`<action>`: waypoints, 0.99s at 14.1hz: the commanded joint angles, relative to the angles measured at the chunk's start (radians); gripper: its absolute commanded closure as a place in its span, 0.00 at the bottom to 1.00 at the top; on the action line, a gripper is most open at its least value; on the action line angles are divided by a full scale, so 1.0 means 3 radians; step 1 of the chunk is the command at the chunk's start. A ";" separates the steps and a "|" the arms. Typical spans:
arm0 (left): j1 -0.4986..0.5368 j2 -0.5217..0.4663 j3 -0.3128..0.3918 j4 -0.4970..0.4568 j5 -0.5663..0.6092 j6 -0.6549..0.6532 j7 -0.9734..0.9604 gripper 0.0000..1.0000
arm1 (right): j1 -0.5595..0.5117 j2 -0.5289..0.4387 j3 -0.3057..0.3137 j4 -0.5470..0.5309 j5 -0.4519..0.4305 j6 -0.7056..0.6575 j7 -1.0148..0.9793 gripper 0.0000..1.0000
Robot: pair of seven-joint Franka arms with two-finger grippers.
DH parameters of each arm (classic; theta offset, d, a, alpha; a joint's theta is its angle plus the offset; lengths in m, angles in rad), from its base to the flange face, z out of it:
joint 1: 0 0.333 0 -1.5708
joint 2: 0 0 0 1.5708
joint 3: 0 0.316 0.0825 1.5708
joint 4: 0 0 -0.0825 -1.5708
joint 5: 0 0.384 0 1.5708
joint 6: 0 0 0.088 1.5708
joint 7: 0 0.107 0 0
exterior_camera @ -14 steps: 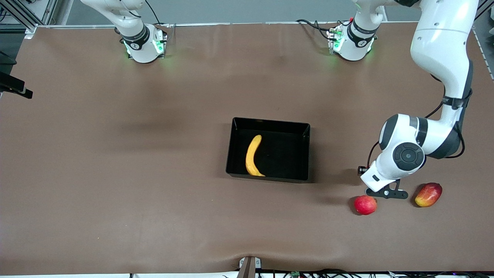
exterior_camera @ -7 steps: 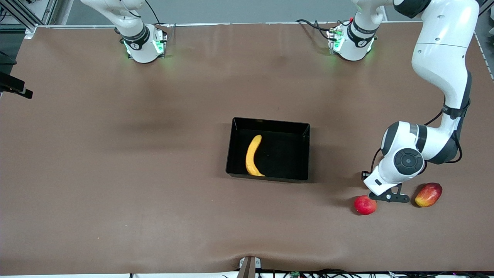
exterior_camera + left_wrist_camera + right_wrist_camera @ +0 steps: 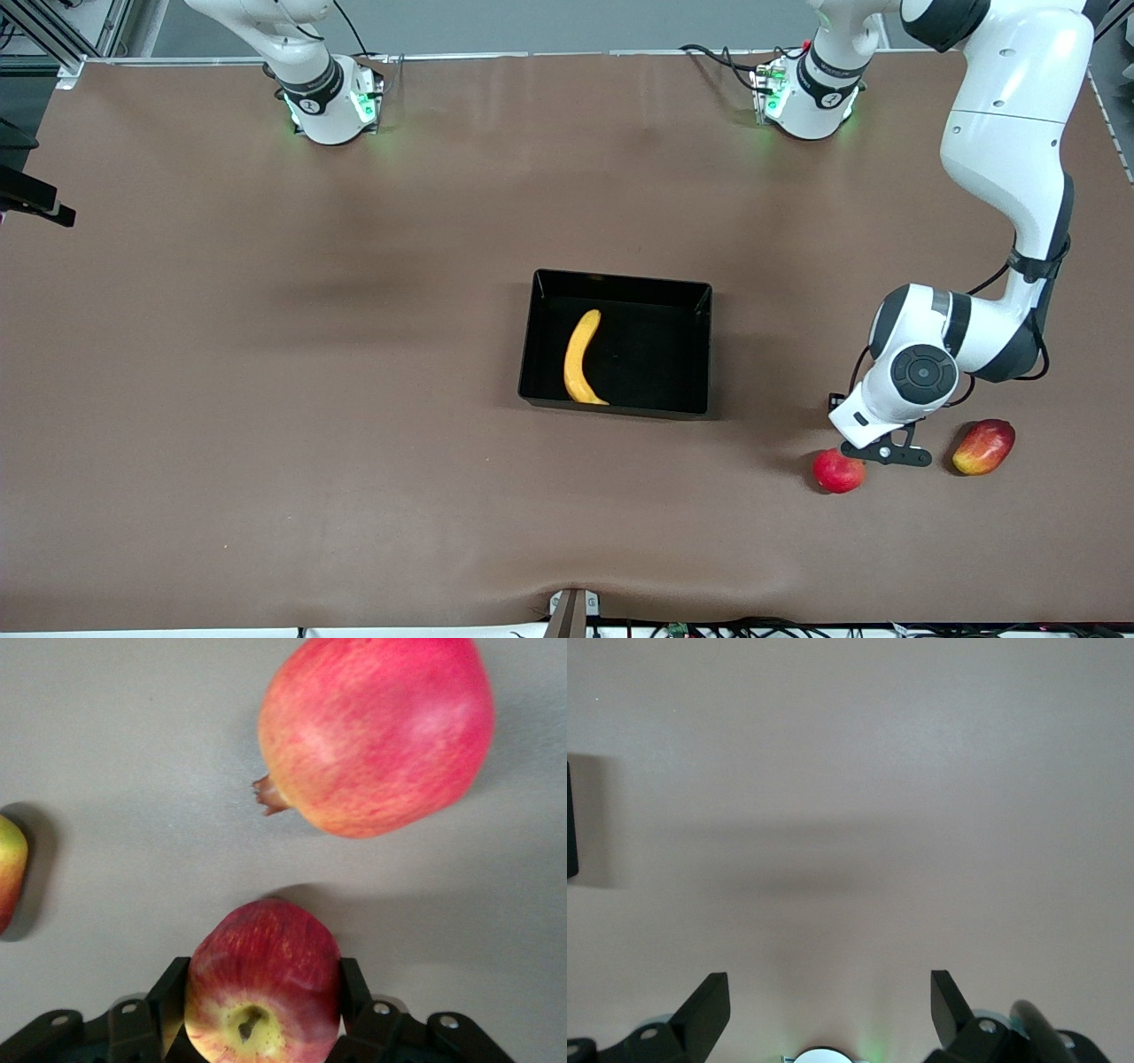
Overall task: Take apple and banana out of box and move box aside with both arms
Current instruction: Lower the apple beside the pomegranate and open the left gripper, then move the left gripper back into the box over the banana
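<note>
Tabletop (image 3: pixel 266 399); left claw (image 3: pixel 263 1028) apparently gripping apple (image 3: pixel 263 983)

apple (image 3: pixel 263 983) cut off by frame edge, mango (image 3: pixel 11 870) likewise

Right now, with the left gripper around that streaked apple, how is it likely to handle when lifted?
The apple looks firm and rounded, so the left gripper, closed on its sides, probably holds it without squashing. Its smooth, curved skin might let it slip or turn between the fingers. If released on the table, it would likely roll.

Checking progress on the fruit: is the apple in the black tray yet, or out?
Out. The apple sits between the left gripper fingers, away from the tray, which holds only the banana.
</note>
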 commanded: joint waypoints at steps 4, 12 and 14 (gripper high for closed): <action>0.0090 -0.0064 -0.0067 0.0045 0.0029 0.0007 0.0013 0.00 | -0.0086 0.0065 0.0043 0.0087 0.0067 -0.0033 -0.0057 0.00; 0.0023 -0.0412 -0.0828 0.0034 -0.0365 -0.0616 -0.0675 0.00 | -0.0055 0.0126 0.0043 0.0087 0.0061 -0.0038 -0.0063 0.00; -0.0038 -0.0397 -0.1094 0.0029 -0.0329 -0.0632 -0.1069 0.00 | -0.0060 0.0126 0.0043 0.0087 0.0061 -0.0038 -0.0063 0.00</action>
